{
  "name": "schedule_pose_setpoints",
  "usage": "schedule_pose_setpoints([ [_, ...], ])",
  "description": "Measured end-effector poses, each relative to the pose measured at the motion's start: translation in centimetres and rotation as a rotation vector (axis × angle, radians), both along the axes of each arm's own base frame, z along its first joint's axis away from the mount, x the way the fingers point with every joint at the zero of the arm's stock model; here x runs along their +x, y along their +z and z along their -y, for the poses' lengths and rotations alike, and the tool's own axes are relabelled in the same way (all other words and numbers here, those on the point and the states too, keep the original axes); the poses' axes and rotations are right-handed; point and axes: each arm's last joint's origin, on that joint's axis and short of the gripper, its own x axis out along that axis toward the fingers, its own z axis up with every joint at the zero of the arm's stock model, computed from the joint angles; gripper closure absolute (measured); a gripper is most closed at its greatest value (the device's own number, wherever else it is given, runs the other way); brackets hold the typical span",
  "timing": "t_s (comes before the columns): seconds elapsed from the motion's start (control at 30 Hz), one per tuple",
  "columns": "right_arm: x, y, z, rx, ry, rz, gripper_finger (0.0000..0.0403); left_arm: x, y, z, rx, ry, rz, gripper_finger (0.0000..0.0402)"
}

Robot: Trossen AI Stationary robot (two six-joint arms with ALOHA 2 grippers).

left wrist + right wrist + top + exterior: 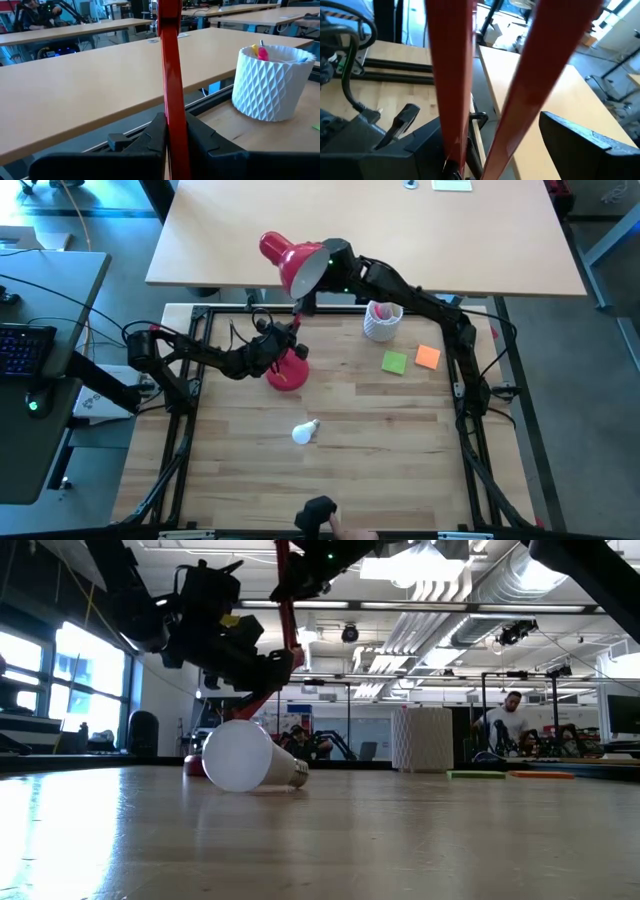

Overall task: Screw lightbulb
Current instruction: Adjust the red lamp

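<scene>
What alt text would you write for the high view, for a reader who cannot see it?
Seen from above, a white lightbulb lies loose on the wooden table, held by no gripper. Behind it stands a red lamp: the left gripper is shut on its stem above the base, and the right gripper is at the shade. A white pen cup and two sticky notes lie to the right.

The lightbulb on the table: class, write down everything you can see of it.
The lightbulb is small, with a matte white rounded globe and a short silvery-grey screw base. It looks whole and unlit. It lies on its side on the wooden table, alone in the open near the middle, in front of the red lamp. Only the tabletop touches it; neither end effector is at it.
</scene>
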Motion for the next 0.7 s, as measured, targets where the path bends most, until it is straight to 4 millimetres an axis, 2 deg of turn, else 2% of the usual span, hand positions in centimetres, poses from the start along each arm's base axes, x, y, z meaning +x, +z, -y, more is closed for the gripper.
schedule_pose_setpoints([
  [0.23, -1.1, 0.3, 2.4, 0.012, 0.155, 0.048, 0.0114, 0.2, 0.2, 0.4, 0.007, -0.023, 0.023, 0.0373],
  [0.4, -1.6, 0.0, 3.0, 0.03, 0.194, 0.03, 0.0114, 0.2, 0.2, 0.5, 0.004, -0.027, 0.033, 0.0373],
  [0.7, -0.8, -3.7, 3.7, -0.008, 0.191, -0.031, 0.0114, 0.2, 0.2, 0.5, 0.002, -0.025, 0.048, 0.0373],
])
